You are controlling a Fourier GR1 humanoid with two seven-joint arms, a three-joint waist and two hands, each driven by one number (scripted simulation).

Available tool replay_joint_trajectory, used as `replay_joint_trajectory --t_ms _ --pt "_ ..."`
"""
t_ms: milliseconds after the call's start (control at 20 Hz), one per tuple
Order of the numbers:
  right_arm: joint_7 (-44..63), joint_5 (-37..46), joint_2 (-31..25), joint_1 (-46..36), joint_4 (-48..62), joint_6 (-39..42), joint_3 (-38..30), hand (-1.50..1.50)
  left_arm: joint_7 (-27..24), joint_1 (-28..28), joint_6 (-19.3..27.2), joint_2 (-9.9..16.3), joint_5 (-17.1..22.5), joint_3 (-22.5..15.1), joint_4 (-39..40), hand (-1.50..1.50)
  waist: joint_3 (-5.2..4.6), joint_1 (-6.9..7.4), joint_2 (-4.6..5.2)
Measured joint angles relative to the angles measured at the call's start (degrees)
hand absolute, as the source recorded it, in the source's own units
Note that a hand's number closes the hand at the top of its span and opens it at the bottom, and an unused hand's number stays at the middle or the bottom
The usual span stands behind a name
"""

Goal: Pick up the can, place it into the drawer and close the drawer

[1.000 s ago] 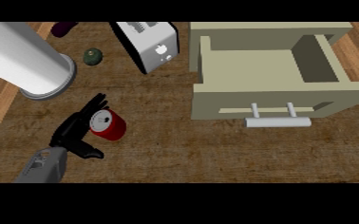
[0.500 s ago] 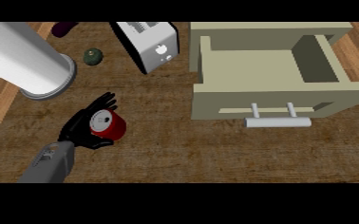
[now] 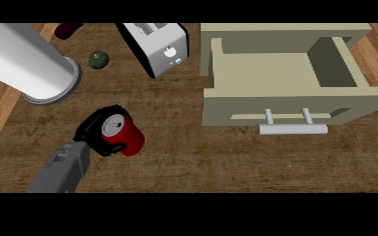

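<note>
Left hand (image 3: 94, 132): fingers curled round the red can (image 3: 124, 136) from its left and far side; the can sits at the near left of the wooden counter (image 3: 192, 165), its silver top tilted toward the viewer; whether its base rests on the counter or is just off it cannot be told from this view. Right hand: not in view.

Drawer (image 3: 284, 77): pulled open at the far right, its cavity bare of contents, bar handle (image 3: 292, 128) facing the near side; it lies well apart from the can, with open counter between.

Other items: a large silver cylinder (image 3: 37, 65) at the far left; a toaster (image 3: 159, 47) at far centre, just left of the drawer; a small dark green round object (image 3: 98, 58) between cylinder and toaster; a dark purple object (image 3: 68, 29) at the far left edge.

Risks, as judgement: the hold has fingers on the can's far side and the thumb on its near side, but the can may roll or slip out during the lift if the grip is not firm; the carry to the right passes near the toaster's corner and the drawer's left wall; a low path could strike the drawer front and nudge it partly shut; a tilted can released in the drawer may roll and foul the closing.
</note>
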Motion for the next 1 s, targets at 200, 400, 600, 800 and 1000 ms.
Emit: replay_joint_trajectory --t_ms 200,400,600,800,1000 --pt "-0.1 0.6 0.0 -0.6 0.3 -0.5 0.4 -1.5 2.2 -0.8 -1.4 -1.6 1.5 -0.4 -3.7 1.5 0.02 0.35 -0.12" --pt "-0.2 0.9 0.2 -0.3 0.3 -0.9 0.2 -1.5 3.3 -0.3 1.9 -3.8 4.7 1.5 -8.0 1.5 0.08 0.79 -0.31" --pt "0.1 -0.2 0.4 0.5 -0.2 -1.0 -0.5 -1.5 1.3 0.8 13.3 -6.4 7.6 6.1 -10.6 1.5 0.11 1.12 -0.47" --pt "0.1 -0.3 0.4 0.5 -0.8 -2.1 0.2 -1.5 2.6 1.7 22.8 -10.0 9.3 6.8 -17.5 1.5 0.13 1.28 -0.52" --pt "0.5 -0.8 0.3 1.4 -1.7 -2.7 0.4 -1.5 7.1 2.5 29.9 -11.6 11.2 3.8 -28.0 1.5 0.12 1.18 -0.58"
